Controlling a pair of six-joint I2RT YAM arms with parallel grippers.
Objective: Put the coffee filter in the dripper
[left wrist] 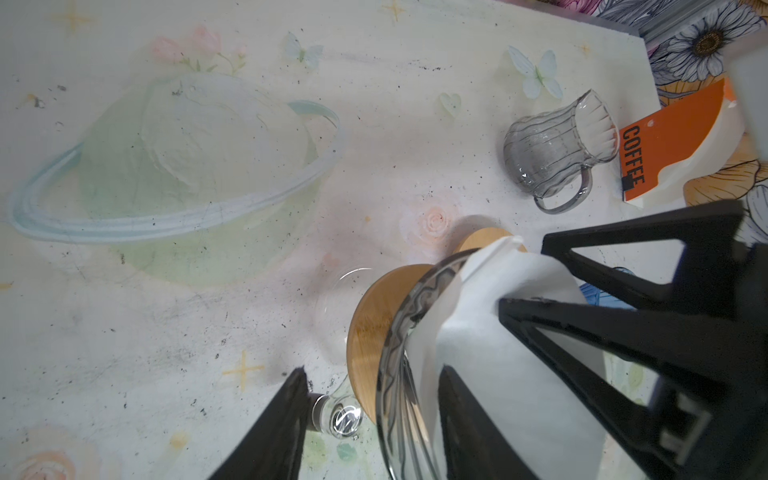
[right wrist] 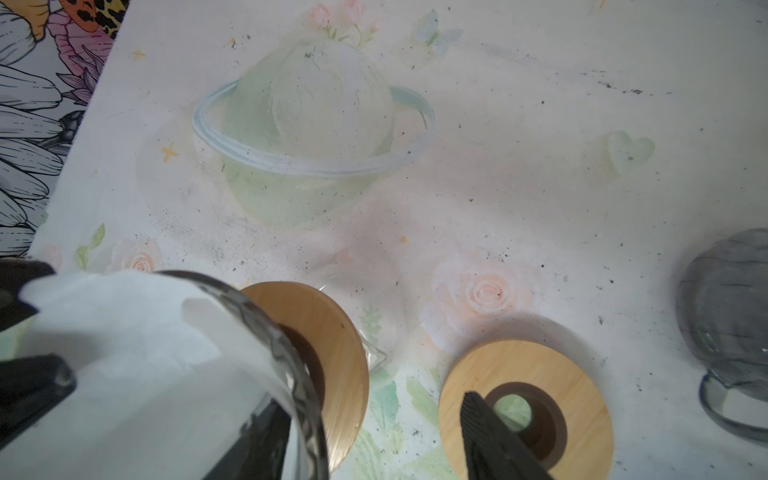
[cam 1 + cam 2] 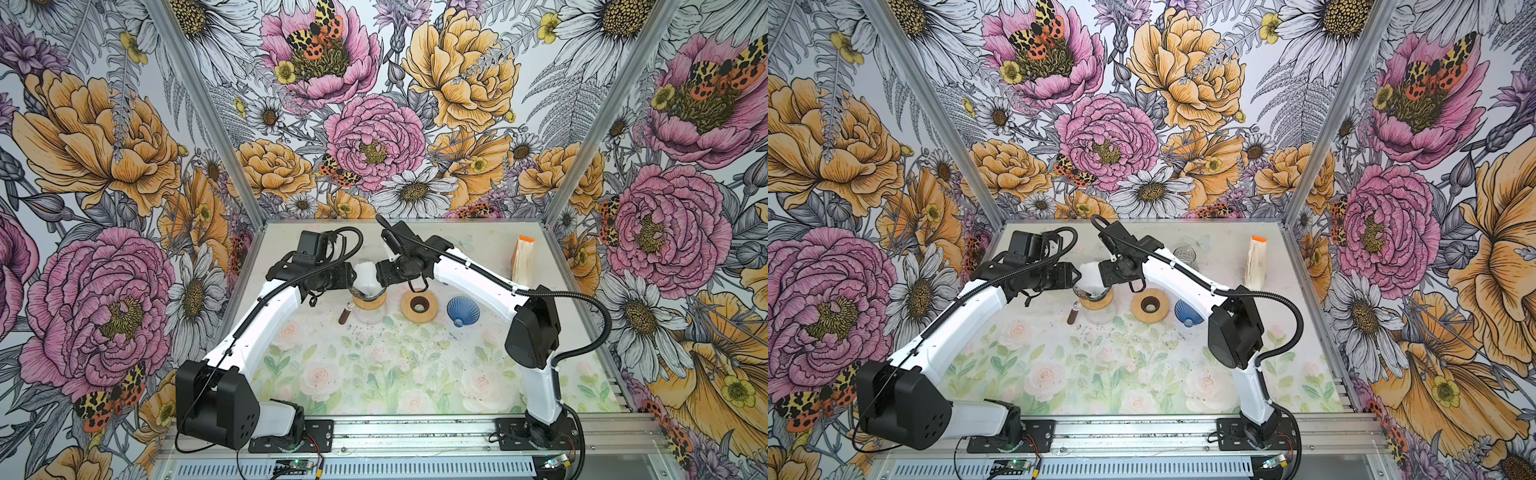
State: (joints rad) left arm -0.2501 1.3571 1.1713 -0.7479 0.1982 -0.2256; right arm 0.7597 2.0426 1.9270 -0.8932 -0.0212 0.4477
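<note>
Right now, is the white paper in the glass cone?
Partly in. The paper sits inside the glass cone, but its top sticks above the rim.

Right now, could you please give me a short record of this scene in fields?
filter: inside dripper, sticking above rim
dripper: glass, on collar atop carafe
left gripper: open, straddling dripper rim
right gripper: open, straddling rim too
nearby: ring, blue cone, jug
</note>
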